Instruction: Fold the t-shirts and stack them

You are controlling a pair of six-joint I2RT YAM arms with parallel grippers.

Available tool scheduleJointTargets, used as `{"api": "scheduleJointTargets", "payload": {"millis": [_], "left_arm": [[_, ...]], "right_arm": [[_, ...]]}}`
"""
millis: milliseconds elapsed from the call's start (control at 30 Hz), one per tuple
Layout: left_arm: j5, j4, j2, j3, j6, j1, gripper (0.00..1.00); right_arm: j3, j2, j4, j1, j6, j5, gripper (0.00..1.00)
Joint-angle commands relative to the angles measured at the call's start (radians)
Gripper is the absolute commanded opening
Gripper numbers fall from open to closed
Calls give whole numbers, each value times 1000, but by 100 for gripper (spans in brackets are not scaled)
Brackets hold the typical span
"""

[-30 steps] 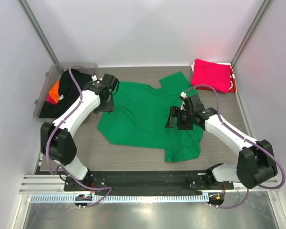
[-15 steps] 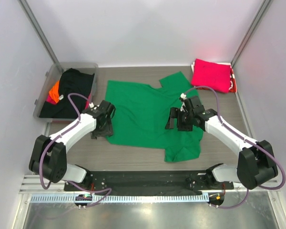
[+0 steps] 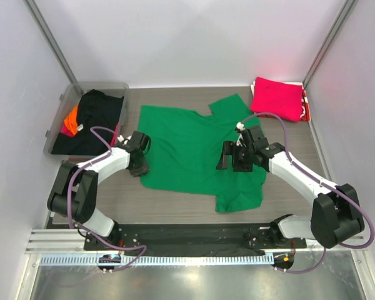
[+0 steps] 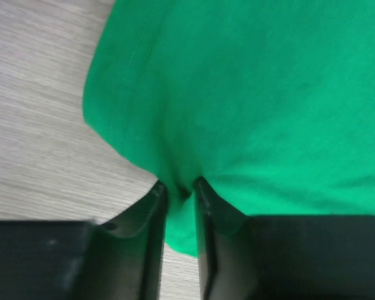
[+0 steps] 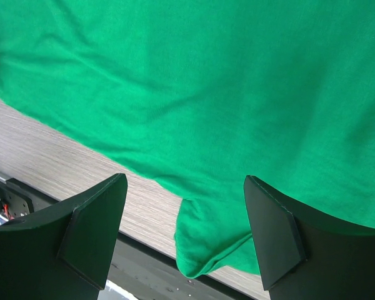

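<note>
Left arm: over the last second it has come down from above the shirt's left edge beside the tub to the shirt's lower-left edge, left of centre in the overhead view.
Left tool (image 4: 178,187): fingers drawn nearly together, clamped on a small fold at the hem of the green t-shirt (image 4: 269,94); cloth shows between them, with bare table just to the left.
Right tool (image 5: 184,181): unmoved; fingers wide apart, holding nothing, above the right part of the shirt, right of centre overhead.
Green t-shirt (image 3: 187,150): spread flat but rumpled at the centre of the table (image 3: 175,206), one sleeve pointing to the upper right, a lower corner bunched at lower right.
Magenta-pink t-shirt (image 3: 276,98): folded, lying in the upper-right corner, apart from the green one.
Clear plastic tub (image 3: 56,128): upper left; holds a black t-shirt (image 3: 97,122) with an orange t-shirt (image 3: 70,115) showing at its left side.
</note>
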Motion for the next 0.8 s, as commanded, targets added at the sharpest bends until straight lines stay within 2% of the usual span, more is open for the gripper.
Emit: {"api": "scheduleJointTargets", "payload": {"millis": [0, 67, 133, 167, 233, 267, 300, 400, 433, 467, 500, 567, 667, 767], "left_arm": [[5, 6, 29, 31, -15, 4, 17], [-13, -46, 26, 108, 2, -5, 12], [-35, -142, 57, 194, 25, -31, 11], [-38, -180, 77, 301, 52, -42, 11], [-44, -307, 172, 424, 74, -79, 11], [-43, -342, 210, 553, 89, -94, 11], [-41, -417, 308, 619, 117, -126, 13], [-34, -560, 480, 881, 170, -175, 21], [-29, -600, 600, 946, 201, -207, 27], [-52, -643, 649, 1060, 204, -221, 37], [-70, -695, 681, 1096, 204, -246, 43], [-80, -696, 697, 1102, 191, -261, 55], [-69, -587, 576, 970, 154, -269, 65], [-116, -498, 467, 858, 134, -264, 68]], "right_arm": [[5, -9, 11, 1, -16, 4, 81], [10, -6, 11, 0, -19, 5, 81], [13, -1, 13, 1, -22, 7, 81], [13, 0, 11, 1, -22, 7, 81], [12, 6, 13, 1, -28, 7, 81], [10, 9, 13, 0, -30, 8, 81], [9, 11, 13, 0, -35, 10, 81], [5, 17, 13, 0, -33, 7, 81], [7, 19, 11, 1, -35, 2, 81], [7, 16, 13, 1, -33, 1, 81], [9, 14, 10, 1, -33, -2, 81], [7, 0, 5, 1, -36, -2, 81], [-1, -12, -2, 0, -38, -1, 81], [-8, -9, -1, 0, -38, -4, 81]]}}
